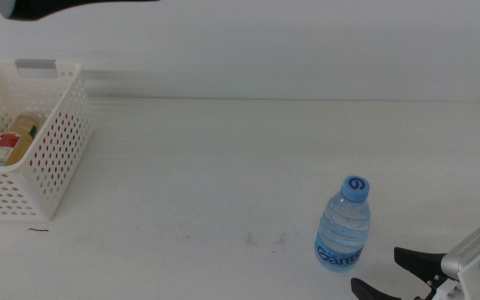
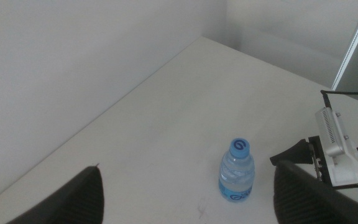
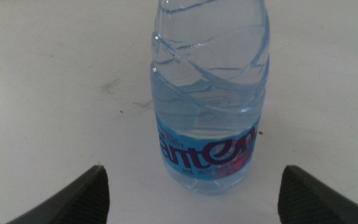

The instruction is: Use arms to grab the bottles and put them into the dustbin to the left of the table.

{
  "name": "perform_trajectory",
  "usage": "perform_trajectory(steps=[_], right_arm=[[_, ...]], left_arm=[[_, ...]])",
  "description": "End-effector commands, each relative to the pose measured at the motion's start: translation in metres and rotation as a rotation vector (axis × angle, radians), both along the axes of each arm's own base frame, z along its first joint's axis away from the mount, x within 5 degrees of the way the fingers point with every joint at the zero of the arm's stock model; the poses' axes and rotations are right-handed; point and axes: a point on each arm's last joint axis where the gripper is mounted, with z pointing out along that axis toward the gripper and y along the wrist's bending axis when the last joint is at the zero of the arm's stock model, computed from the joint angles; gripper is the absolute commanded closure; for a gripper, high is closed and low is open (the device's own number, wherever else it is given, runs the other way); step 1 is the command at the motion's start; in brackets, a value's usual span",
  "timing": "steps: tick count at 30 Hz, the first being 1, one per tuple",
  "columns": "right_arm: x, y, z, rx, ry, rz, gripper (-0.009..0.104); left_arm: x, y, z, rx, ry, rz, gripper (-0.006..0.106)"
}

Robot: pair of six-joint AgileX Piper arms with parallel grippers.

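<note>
A small water bottle (image 1: 343,225) with a blue cap and blue label stands upright on the white table (image 1: 223,167), right of centre near the front. My right gripper (image 1: 375,267) is open just to its right at table height, and the bottle (image 3: 210,93) stands a short way ahead of its jaws. The white perforated dustbin (image 1: 52,158) sits at the left edge, with a yellowish bottle with a red label (image 1: 11,142) lying inside. My left gripper (image 2: 185,171) hangs open and empty high above the table, looking down on the water bottle (image 2: 236,171).
A dark part of the left arm (image 1: 23,7) shows at the top left, above the dustbin. The right arm's white wrist block (image 2: 337,149) sits beside the bottle. A white wall runs along the table's far edge.
</note>
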Motion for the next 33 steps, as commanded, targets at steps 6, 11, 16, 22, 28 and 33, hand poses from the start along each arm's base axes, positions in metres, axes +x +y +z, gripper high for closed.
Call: perform_trajectory(steps=[6,11,16,22,28,33], right_arm=[[0.000,-0.003,0.000,0.004,-0.005,-0.021,0.005],[0.018,0.007,0.002,0.013,-0.024,-0.020,0.005],[0.032,0.013,-0.002,0.007,-0.012,-0.038,0.005],[0.047,0.020,-0.009,0.002,0.000,-0.048,0.005],[0.063,0.032,-0.012,0.005,-0.015,-0.018,0.005],[0.079,0.040,-0.015,0.011,-0.027,-0.016,0.005]], left_arm=[[-0.001,0.000,0.002,-0.019,-0.006,0.002,0.007],[-0.001,0.000,0.002,-0.019,-0.006,0.002,0.007],[-0.001,0.000,0.002,-0.019,-0.006,0.002,0.007],[-0.001,0.000,0.002,-0.019,-0.006,0.002,0.007],[-0.001,0.000,0.002,-0.019,-0.006,0.002,0.007],[-0.001,0.000,0.002,-0.019,-0.006,0.002,0.007]])
